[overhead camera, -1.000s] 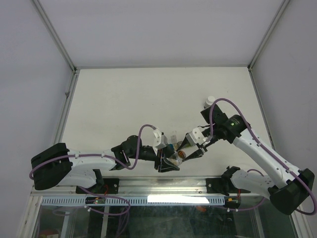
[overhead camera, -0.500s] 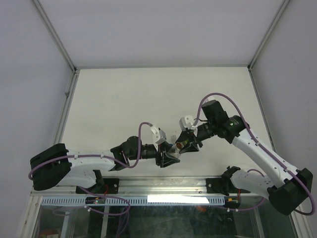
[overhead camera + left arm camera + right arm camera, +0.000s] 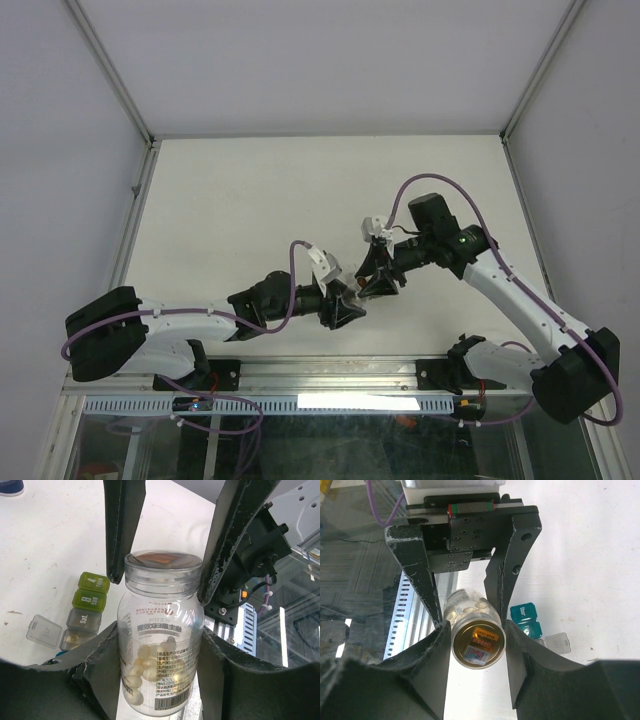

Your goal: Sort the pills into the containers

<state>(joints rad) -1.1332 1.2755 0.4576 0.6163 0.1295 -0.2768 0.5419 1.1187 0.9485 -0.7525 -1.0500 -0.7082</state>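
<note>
From overhead, the left gripper (image 3: 343, 306) and the right gripper (image 3: 378, 282) meet nose to nose above the near part of the white table (image 3: 250, 200). What sits between them is hard to make out from there. The wrist cameras show it: a clear bottle (image 3: 160, 645) with printed text and a barcode.

In the left wrist view the left gripper's fingers (image 3: 102, 655) press on both sides of the bottle's body. The right gripper's fingers reach in from above and close on its neck. A heap of pale yellow pills (image 3: 145, 665) lies in the bottle's lower part.

Only the right wrist view shows the bottle end-on. There a gold disc (image 3: 477, 639) with an orange label covers its mouth, hugged on each side by the right gripper's fingers (image 3: 437, 650).

The containers (image 3: 87, 602) lie on the table, left of the left gripper's fingers and apart from them. This view shows closed yellow-green, olive and grey compartments. Next to these is one with its clear lid (image 3: 44, 630) flipped open; something yellowish seems to lie inside, too small to tell. The right wrist view shows the strip's teal end just right of the fingers. A dark blue object (image 3: 10, 486) is cut off at the far corner.
</note>
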